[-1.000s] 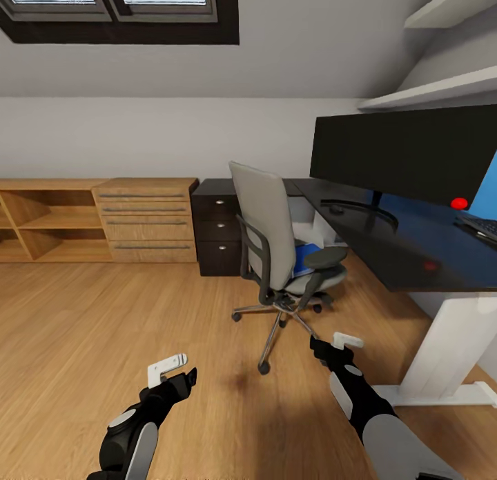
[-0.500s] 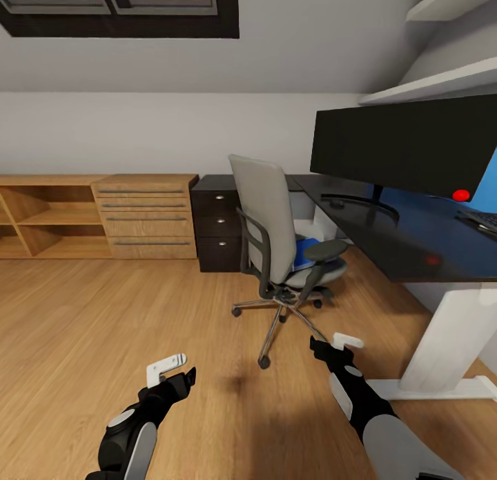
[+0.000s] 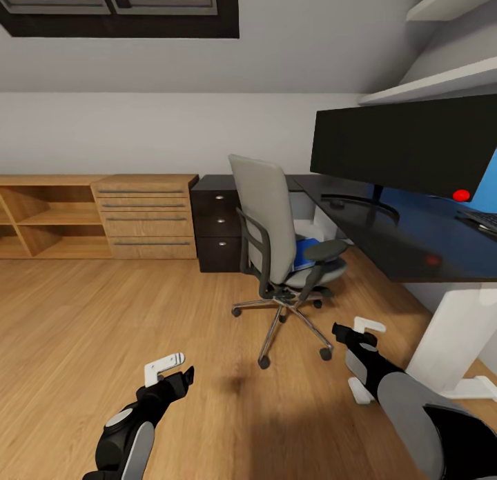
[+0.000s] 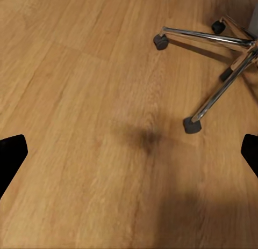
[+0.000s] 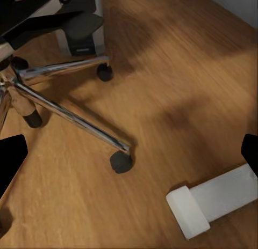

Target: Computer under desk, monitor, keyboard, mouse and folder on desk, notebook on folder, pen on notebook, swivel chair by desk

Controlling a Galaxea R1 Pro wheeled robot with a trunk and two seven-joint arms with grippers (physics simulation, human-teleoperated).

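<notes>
The desk (image 3: 414, 249) is the biggest thing here, a long glossy black surface on a white leg (image 3: 449, 342), with black drawers (image 3: 217, 225) and silver knobs at its far end; its gloss mirrors the red dot of the monitor (image 3: 407, 145), a wide thin black screen standing on a curved stand near the surface's back edge, so that step already looks settled; the keyboard (image 3: 483, 221) peeks in at the surface's right end, dark-keyed and flat. Light wooden cabinets (image 3: 96, 214) line the far wall over a wooden plank floor (image 3: 103, 328).

The swivel chair (image 3: 279, 252) stands just off the surface's front edge, grey padded back toward the robot, black armrests, chrome star base on castors; its seat faces the surface, probably because it was left pushed in. The folder (image 3: 304, 254), flat and bright blue, lies on that seat, partly hidden behind the backrest and armrest, which likely means reaching round the chair's side.

The left gripper (image 3: 166, 368) hovers low over the floor, its fingers spread wide and empty; the right gripper (image 3: 362, 359), near the white leg's foot, is likewise wide open with nothing in it; both seem poised for the approach to the folder.
</notes>
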